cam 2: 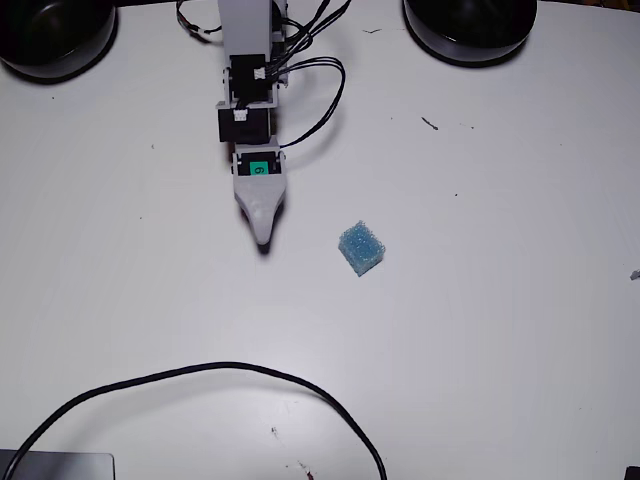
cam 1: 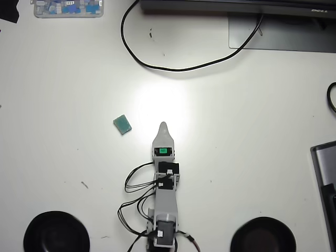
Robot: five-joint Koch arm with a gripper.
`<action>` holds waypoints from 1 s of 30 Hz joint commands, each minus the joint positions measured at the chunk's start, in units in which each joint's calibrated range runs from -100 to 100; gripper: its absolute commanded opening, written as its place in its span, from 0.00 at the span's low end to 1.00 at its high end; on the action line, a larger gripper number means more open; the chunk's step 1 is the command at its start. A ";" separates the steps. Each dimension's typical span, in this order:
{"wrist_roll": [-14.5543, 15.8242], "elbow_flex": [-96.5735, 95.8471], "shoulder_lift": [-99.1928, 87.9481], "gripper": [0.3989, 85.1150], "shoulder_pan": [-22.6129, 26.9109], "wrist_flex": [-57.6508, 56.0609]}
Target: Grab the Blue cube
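Observation:
The Blue cube [cam 1: 122, 124] lies flat on the white table, a small teal block with a paler rim. In the overhead view it sits left of my gripper [cam 1: 163, 125], roughly a fingertip's length away. In the fixed view the cube [cam 2: 361, 248] is to the right of the gripper [cam 2: 263, 240] and nothing touches it. Only one pale grey pointed finger shows in either view, with the other jaw stacked behind it. The arm stretches straight back to its base with looped black wires.
A black cable [cam 1: 173, 67] curves across the table beyond the gripper. Two black round dishes [cam 1: 56, 231] [cam 1: 262, 233] flank the arm's base. A clear plastic tray [cam 1: 68, 8] sits at the far left corner, a monitor stand [cam 1: 283, 37] at the far right.

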 commanded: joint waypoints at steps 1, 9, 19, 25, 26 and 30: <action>0.05 0.62 -2.07 0.57 0.00 2.83; 0.05 0.53 -2.07 0.57 0.00 2.83; 0.00 0.53 -2.07 0.57 0.05 2.83; -0.10 0.53 -2.07 0.57 0.39 2.99; -0.10 0.35 -2.07 0.57 0.73 3.23; -0.15 -0.11 -2.20 0.57 0.98 4.20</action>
